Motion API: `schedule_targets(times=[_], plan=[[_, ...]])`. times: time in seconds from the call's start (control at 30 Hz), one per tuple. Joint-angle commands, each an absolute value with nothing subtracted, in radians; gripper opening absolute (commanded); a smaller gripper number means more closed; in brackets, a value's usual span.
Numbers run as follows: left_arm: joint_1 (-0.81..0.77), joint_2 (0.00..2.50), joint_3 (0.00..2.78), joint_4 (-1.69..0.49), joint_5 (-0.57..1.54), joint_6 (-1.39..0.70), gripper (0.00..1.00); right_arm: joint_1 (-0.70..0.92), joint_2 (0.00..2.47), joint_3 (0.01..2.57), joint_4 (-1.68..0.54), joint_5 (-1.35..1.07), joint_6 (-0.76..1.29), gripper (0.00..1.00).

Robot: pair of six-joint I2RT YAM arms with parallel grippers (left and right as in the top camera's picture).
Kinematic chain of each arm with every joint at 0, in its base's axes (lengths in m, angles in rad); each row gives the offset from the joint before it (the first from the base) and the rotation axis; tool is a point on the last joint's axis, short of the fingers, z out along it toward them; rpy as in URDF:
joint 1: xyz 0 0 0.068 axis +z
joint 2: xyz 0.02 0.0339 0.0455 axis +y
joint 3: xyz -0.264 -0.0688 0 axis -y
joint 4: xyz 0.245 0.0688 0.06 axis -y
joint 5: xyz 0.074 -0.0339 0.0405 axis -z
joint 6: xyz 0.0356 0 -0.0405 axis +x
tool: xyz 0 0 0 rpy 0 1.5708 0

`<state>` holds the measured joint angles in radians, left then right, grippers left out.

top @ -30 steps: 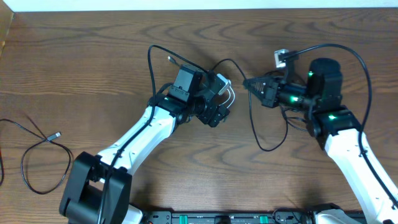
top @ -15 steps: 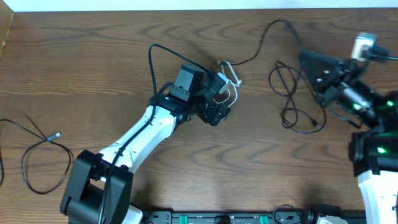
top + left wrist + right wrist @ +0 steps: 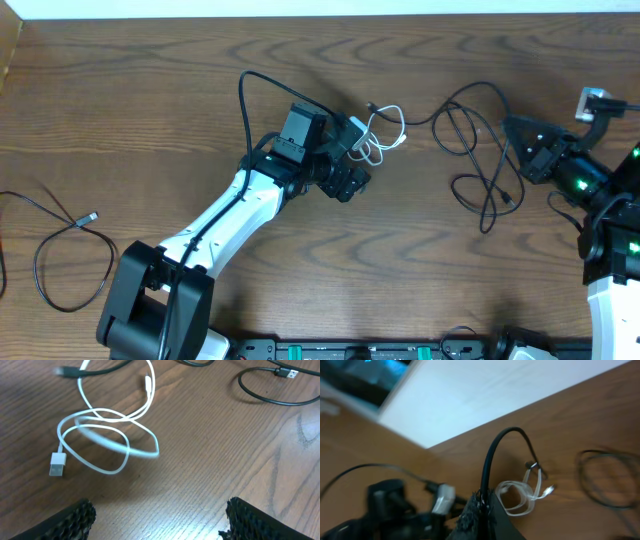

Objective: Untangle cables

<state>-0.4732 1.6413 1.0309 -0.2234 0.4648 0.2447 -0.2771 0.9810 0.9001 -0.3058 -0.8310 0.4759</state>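
Note:
A white cable point(image 3: 386, 133) lies coiled on the table just ahead of my left gripper point(image 3: 358, 158), which stands open and holds nothing. In the left wrist view the white coil point(image 3: 106, 444) and its USB plug point(image 3: 58, 464) lie beyond the open fingers point(image 3: 76, 519). A long black cable point(image 3: 478, 158) runs from beside the white coil, loops loosely, and is held partway along by my right gripper point(image 3: 512, 126). In the right wrist view that gripper point(image 3: 485, 504) is shut on the black cable point(image 3: 492, 460), which arcs upward out of it.
A second black cable point(image 3: 68, 252) with a small plug lies looped near the table's left edge, apart from the others. The table's far edge meets a white wall point(image 3: 510, 390). The left arm's own thick black cable point(image 3: 244, 100) arches behind its wrist.
My right gripper has swung far right with the black cable, drawing it away from the white one. The white cable shifted slightly up and right. The left arm has stayed still.

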Motion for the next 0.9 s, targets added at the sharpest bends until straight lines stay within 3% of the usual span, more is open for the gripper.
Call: schedule_targets(times=[0.0,0.4,0.6,0.87], plan=[[-0.473,1.646,1.038,-0.223,0.458,0.265,0.85,-0.317,0.975,0.911,-0.352,-0.717,0.361,0.01],[-0.473,1.646,1.038,-0.222,0.458,0.265,0.84,-0.33,0.975,0.984,-0.844,-0.638,0.074,0.01],[-0.473,1.646,1.038,-0.222,0.459,0.253,0.84,-0.33,0.975,1.108,-1.065,-0.466,0.038,0.01],[-0.505,1.668,1.038,-0.135,0.438,0.204,0.84,-0.33,0.974,1.139,-1.086,-0.448,0.021,0.01]])
